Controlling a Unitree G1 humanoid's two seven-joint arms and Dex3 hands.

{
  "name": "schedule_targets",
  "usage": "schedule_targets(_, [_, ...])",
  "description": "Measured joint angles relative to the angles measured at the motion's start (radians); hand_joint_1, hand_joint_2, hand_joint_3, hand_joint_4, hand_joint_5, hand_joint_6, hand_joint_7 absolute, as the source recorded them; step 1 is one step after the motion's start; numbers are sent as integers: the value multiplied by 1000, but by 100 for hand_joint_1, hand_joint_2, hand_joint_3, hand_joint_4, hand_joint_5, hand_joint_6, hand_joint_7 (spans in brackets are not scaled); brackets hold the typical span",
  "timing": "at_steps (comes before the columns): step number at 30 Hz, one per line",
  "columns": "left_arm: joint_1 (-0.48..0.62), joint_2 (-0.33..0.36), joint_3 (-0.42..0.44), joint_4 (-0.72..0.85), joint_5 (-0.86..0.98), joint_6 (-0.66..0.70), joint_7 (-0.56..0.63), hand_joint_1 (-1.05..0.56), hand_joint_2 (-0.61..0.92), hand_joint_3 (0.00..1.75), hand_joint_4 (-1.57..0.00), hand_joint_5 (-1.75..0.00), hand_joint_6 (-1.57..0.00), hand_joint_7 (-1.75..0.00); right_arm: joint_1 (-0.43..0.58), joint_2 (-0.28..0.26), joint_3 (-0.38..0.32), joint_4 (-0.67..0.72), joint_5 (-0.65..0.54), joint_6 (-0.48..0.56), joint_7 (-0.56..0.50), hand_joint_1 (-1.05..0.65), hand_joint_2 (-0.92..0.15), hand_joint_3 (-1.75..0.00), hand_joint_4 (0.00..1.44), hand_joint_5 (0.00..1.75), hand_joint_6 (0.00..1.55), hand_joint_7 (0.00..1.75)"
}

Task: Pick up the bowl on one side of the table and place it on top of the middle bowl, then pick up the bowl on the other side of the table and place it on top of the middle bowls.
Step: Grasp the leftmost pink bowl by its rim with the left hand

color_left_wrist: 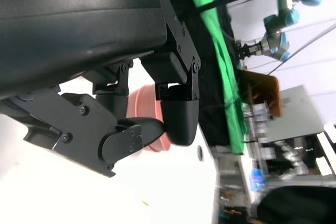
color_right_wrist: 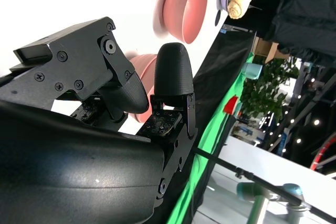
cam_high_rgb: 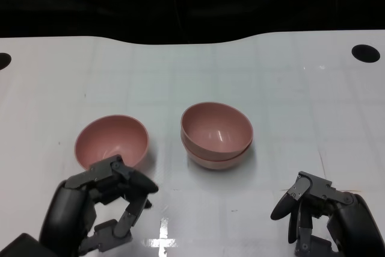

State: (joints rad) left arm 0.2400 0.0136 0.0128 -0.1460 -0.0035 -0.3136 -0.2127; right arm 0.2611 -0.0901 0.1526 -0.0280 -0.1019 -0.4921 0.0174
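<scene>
A pink bowl (cam_high_rgb: 111, 142) stands alone on the left of the white table (cam_high_rgb: 289, 106). In the middle, a second pink bowl (cam_high_rgb: 216, 127) sits nested in a third one (cam_high_rgb: 213, 159). My left hand (cam_high_rgb: 102, 209) hovers just in front of the lone bowl's near rim, fingers apart, holding nothing. The left wrist view shows the stack behind the fingers (color_left_wrist: 178, 114). At the lower right, my right hand (cam_high_rgb: 319, 218) is empty, well clear of the stack. The right wrist view shows the stack (color_right_wrist: 140, 65) past its fingers (color_right_wrist: 170, 69) and the lone bowl (color_right_wrist: 184, 9) farther off.
Two dark round holes lie in the tabletop, one at the far right (cam_high_rgb: 366, 52) and one at the far left edge (cam_high_rgb: 3, 60). Beyond the table's far edge it is black. A green cloth (color_left_wrist: 218, 51) and a blue-jointed robot arm (color_left_wrist: 275, 24) show past the table.
</scene>
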Motion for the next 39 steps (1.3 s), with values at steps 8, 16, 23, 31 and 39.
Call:
schedule_targets(8, [-62,96,-3,-108,318,72,106,-51,91,3,-34,-80,-46,-16,-11,6,-11,-8,1,29,8,-5,-35,-149,87,175,79,143])
schedule_targets(16, [-143,204,-48,-118,663,194,155,-57,91,0,-27,-61,-41,-5,-16,15,-15,-8,0,32,13,-4,-34,-151,88,175,79,144])
schedule_targets(23, [-220,265,-122,-72,860,296,158,-56,89,0,-26,-56,-39,-1,-17,19,-17,-9,-1,37,16,-3,-33,-152,87,175,79,144])
schedule_targets(31, [-340,298,-224,48,978,426,90,-56,90,0,-29,-44,-37,0,-11,24,-18,-28,-2,52,17,-3,-34,-151,88,175,79,144])
schedule_targets(39, [-443,313,-316,203,1019,488,59,-57,89,0,-46,-22,-40,-1,-11,25,-20,-32,-7,58,17,-3,-33,-151,89,175,79,144])
